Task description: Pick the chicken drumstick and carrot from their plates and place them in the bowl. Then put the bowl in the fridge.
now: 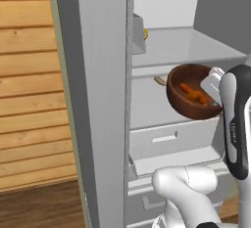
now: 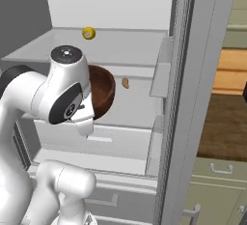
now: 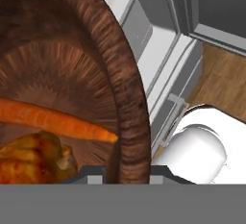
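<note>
Bowl (image 1: 191,94) is up at the open fridge (image 1: 98,100), tilted, in front of the middle shelf (image 1: 147,100) and above the white drawers (image 1: 166,141). Gripper (image 3: 127,172) is clamped on the bowl's rim: in the hand view the thick brown wall runs down between the two finger tips. Carrot (image 3: 53,119) lies across the bowl's inside, with the chicken drumstick (image 3: 33,158) just below it, touching or nearly so. Both show in the left base view too. On the middle shelf behind the bowl lies a small tan item (image 2: 125,82); a yellow round object (image 2: 88,33) sits on the upper shelf (image 2: 120,45). Wood floor (image 3: 221,79) shows beside the fridge.
</note>
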Robot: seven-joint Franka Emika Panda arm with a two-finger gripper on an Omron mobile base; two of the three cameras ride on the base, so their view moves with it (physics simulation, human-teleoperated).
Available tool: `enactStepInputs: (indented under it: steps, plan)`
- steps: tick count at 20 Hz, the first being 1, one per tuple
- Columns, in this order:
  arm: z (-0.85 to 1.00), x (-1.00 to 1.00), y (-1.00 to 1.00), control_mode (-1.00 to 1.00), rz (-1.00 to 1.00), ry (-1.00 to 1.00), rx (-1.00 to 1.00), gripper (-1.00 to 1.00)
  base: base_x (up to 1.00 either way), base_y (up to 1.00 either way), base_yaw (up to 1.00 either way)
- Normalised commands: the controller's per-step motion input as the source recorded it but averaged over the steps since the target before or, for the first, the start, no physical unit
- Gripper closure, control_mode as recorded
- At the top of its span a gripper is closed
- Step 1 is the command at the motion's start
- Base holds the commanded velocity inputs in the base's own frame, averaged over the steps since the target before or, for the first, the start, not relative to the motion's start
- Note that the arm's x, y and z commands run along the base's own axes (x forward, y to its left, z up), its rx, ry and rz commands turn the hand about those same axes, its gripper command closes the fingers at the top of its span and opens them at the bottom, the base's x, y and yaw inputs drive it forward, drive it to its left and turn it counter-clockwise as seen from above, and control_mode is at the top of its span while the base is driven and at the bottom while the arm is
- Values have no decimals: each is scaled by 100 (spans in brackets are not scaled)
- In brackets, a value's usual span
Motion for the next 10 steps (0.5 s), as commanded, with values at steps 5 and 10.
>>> enactStepInputs:
  steps: [5, 10]
  plan:
    - [0, 0, 0, 100, 0, 0, 0, 100, 64, 5, 0]
    - [-22, 36, 16, -100, 0, 0, -2, 100, 6, 2, 0]
